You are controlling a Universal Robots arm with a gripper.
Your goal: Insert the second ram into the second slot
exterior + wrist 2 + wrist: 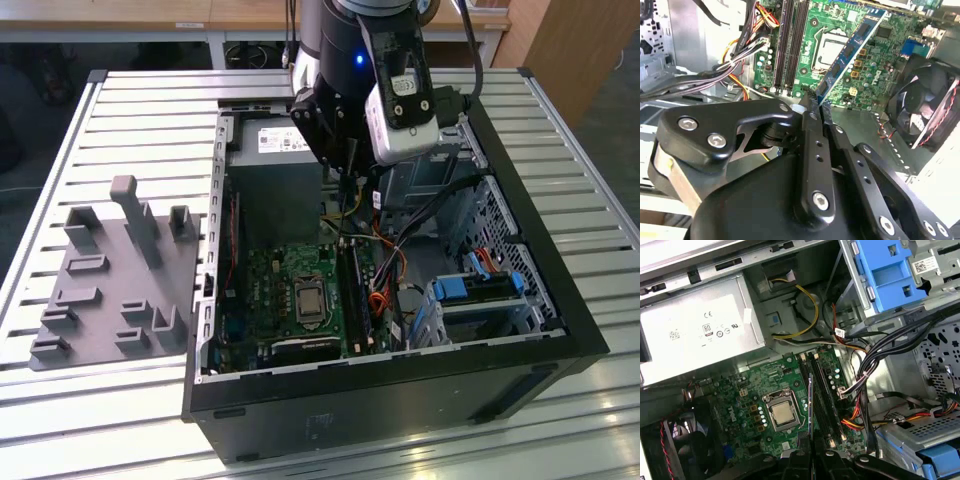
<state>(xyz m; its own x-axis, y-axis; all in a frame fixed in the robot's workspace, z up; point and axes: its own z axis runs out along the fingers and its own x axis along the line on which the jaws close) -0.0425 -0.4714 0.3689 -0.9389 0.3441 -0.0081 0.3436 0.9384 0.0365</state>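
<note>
Gripper (817,102) is clamped tight on one end of the ram stick (852,47). The rest of the stick juts past the fingertips over the motherboard (870,75). In the first wrist view it's edge-on between the processor socket (782,412) and the memory slots (822,390), not seated.

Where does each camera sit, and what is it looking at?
Exterior view: off the arm, above, looking down into the open computer case on the slatted table; the arm shows.
First wrist view: on the wrist, looking down at the motherboard; the pincer shows.
Second wrist view: on the wrist, looking along the pincer, shut on the second ram.
Both wrist views share motherboard and second ram.
</note>
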